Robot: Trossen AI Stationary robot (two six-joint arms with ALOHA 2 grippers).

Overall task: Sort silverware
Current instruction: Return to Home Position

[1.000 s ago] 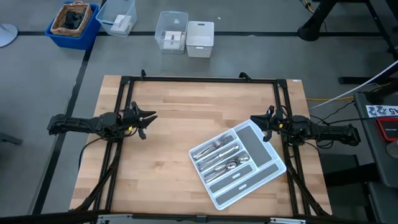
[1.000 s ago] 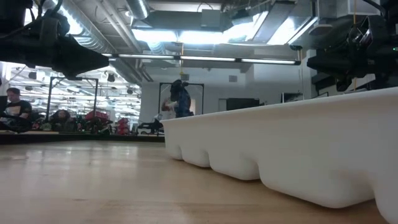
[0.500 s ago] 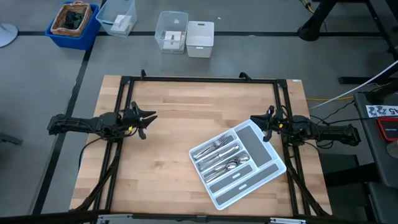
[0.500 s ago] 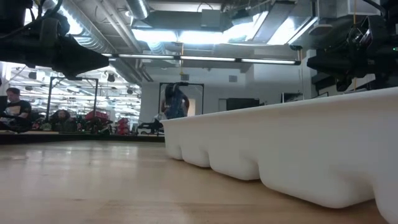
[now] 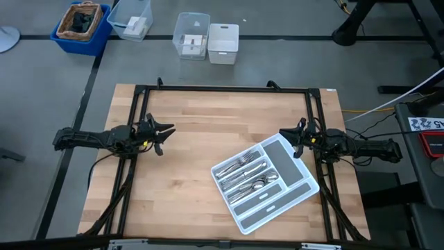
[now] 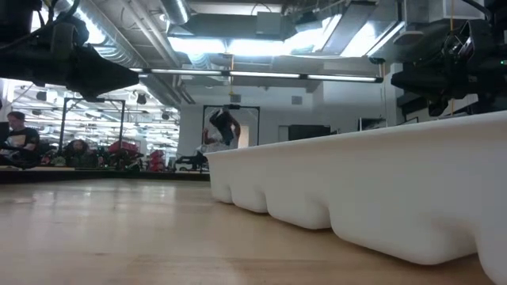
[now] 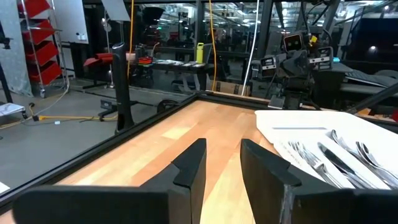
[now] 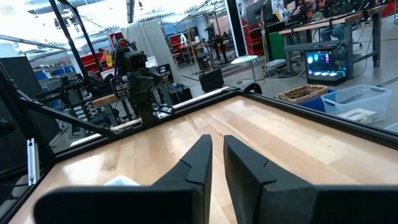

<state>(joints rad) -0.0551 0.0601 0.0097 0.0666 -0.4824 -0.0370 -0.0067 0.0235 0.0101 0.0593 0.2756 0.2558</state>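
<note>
A grey tray (image 5: 292, 167) sits askew on the wooden table (image 5: 208, 118) (clear boxes (image 5: 191, 35) beyond).

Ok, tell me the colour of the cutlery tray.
Light grey tray; the high view shows it best.

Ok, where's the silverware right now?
In the high view, the shiny metal silverware lies in the light grey compartmented plastic tray, on the picture's right, close to the right gripper.

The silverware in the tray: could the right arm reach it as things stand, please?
Probably yes: the right claw hovers beside the tray's corner, and the silverware lies uncovered with nothing between.
</note>
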